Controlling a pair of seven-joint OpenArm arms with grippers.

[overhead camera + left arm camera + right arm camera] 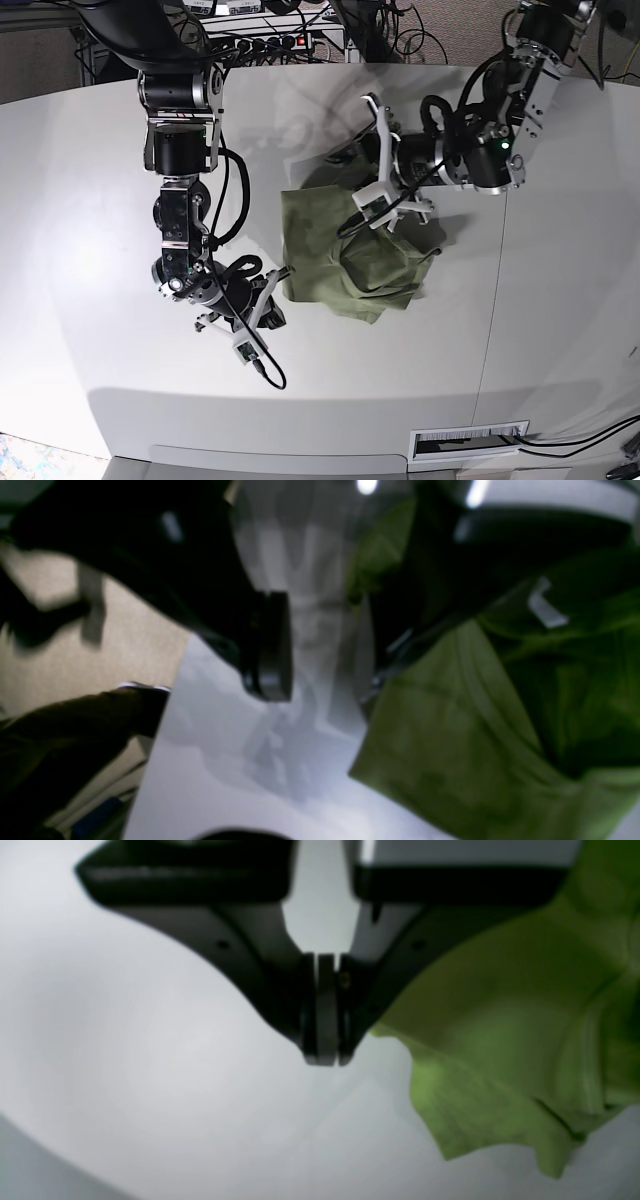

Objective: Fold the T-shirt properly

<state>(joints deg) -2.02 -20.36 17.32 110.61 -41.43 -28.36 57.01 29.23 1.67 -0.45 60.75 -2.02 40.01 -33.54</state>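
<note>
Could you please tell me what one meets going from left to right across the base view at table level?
Bare table → right end effector, shut, just off the shirt's edge → T-shirt → left end effector, open above the shirt → bare table again.

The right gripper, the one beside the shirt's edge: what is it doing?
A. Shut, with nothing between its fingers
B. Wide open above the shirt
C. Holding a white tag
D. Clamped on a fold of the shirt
A. In the right wrist view the right gripper has its fingers pressed together over bare table, with the shirt lying just beside them, not between them.
</note>
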